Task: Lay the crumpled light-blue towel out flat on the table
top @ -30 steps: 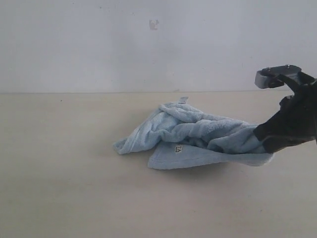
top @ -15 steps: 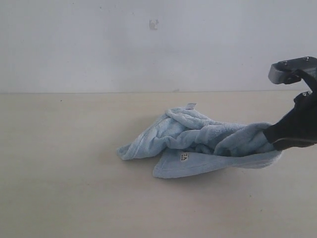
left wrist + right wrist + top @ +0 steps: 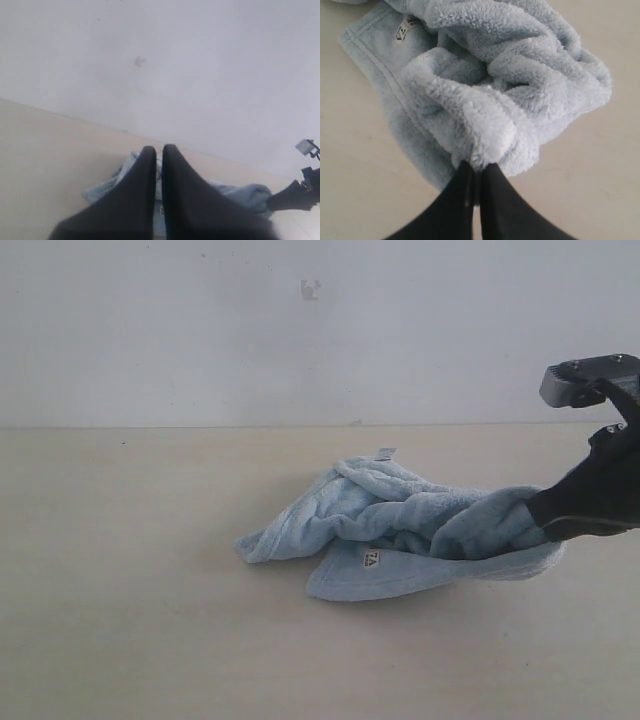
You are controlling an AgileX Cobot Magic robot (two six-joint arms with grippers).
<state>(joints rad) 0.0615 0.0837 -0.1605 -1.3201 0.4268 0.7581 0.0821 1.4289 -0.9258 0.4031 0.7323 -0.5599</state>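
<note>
The crumpled light-blue towel (image 3: pixel 400 525) lies bunched on the beige table (image 3: pixel 130 570), its small white label (image 3: pixel 372 559) facing the camera. My right gripper (image 3: pixel 538 522) is shut on a fold at the towel's right end and holds that end slightly raised. In the right wrist view the black fingertips (image 3: pixel 462 170) pinch fluffy cloth (image 3: pixel 490 100). My left gripper (image 3: pixel 159 150) is shut with nothing in it, above the table short of the towel (image 3: pixel 240 192). It is outside the exterior view.
A white wall (image 3: pixel 300 330) with a small mark (image 3: pixel 311 288) rises behind the table's far edge. The right arm's dark body (image 3: pixel 600 470) stands at the right border of the exterior view.
My right gripper has pulled the towel's end to the right and lifted it a little, and the whole bundle has slid rightward. Over the last half second the towel and my right gripper barely moved, while my left gripper rose and turned.
</note>
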